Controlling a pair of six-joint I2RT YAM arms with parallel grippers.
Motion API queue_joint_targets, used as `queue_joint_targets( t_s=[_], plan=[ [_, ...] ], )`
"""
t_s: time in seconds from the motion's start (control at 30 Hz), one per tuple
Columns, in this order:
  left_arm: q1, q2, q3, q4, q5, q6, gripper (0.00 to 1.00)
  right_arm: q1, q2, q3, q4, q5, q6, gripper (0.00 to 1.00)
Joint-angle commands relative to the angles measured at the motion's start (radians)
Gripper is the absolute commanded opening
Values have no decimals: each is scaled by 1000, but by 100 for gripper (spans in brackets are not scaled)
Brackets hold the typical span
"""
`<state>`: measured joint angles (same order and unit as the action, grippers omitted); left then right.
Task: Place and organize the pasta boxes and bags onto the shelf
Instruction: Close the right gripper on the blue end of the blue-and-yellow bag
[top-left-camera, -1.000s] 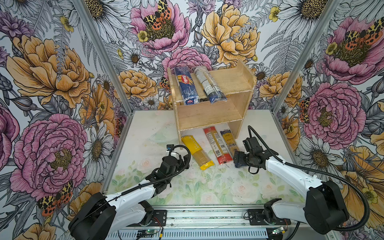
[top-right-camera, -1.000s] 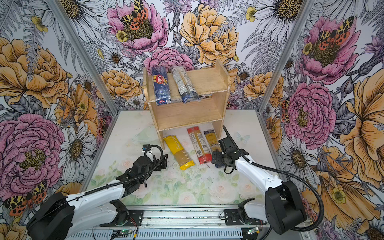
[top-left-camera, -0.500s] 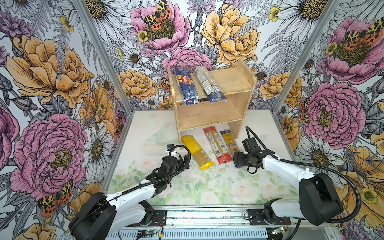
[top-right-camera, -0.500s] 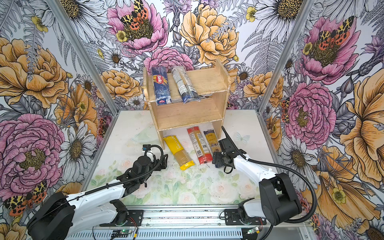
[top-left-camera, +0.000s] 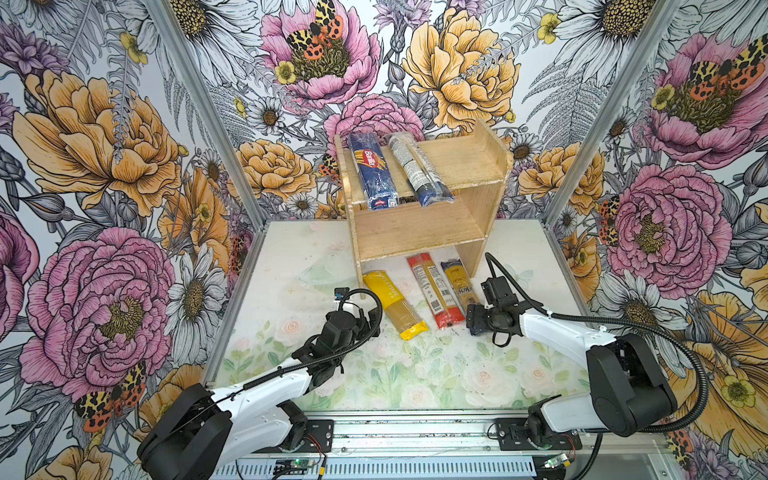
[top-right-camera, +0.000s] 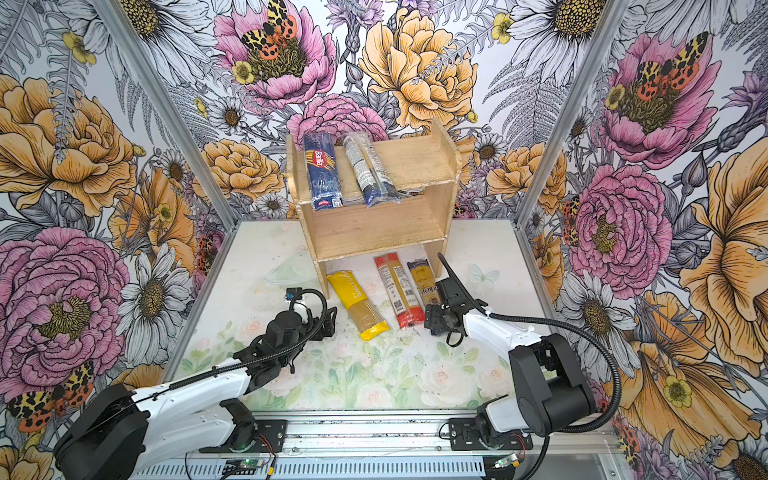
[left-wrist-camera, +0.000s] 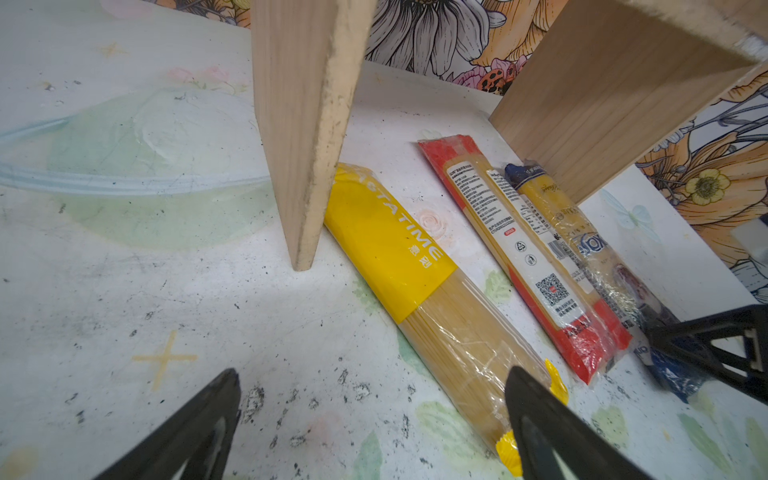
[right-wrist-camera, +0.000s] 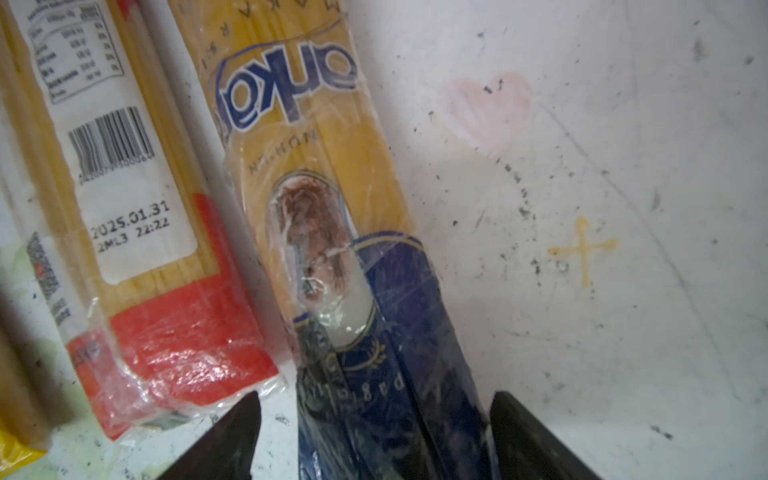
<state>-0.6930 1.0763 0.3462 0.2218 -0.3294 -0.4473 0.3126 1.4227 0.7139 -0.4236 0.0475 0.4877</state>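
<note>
Swinging its elbow inward since a second ago, my black right gripper (right-wrist-camera: 374, 411) has barely shifted. Its jaws stand apart, straddling the blue end of the yellow-and-blue cellophane spaghetti pack (right-wrist-camera: 316, 137), not clamped. I worry the slick film lets that long pack droop or slip, or a finger snags the red-ended pack (right-wrist-camera: 178, 332) alongside. My left gripper (left-wrist-camera: 374, 386) gapes empty by the yellow-ended pack (left-wrist-camera: 390, 245). All three poke from under the pale wooden shelf (top-left-camera: 415, 232), centre frame, on a scuffed floral tabletop (top-left-camera: 291, 270). Flowered walls (top-left-camera: 104, 145) crowd close.
</note>
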Motion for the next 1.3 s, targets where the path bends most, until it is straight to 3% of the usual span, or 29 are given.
queue_joint_targets(
  t_s=[0.0, 0.17, 0.33, 0.5, 1.27],
  plan=[
    [-13, 4, 23, 7, -4, -16, 99, -6, 20, -16, 30, 29, -14, 87],
    [-14, 6, 28, 7, -5, -14, 99, -6, 37, -34, 50, 15, -6, 86],
    [-14, 19, 39, 7, 5, -11, 99, -2, 41, -39, 54, 1, -7, 77],
    [-16, 28, 48, 7, 9, -9, 99, 2, 32, -49, 52, -16, 10, 74],
    [-18, 6, 36, 2, 4, -8, 99, 115, 116, 7, 16, -7, 102, 76]
  ],
)
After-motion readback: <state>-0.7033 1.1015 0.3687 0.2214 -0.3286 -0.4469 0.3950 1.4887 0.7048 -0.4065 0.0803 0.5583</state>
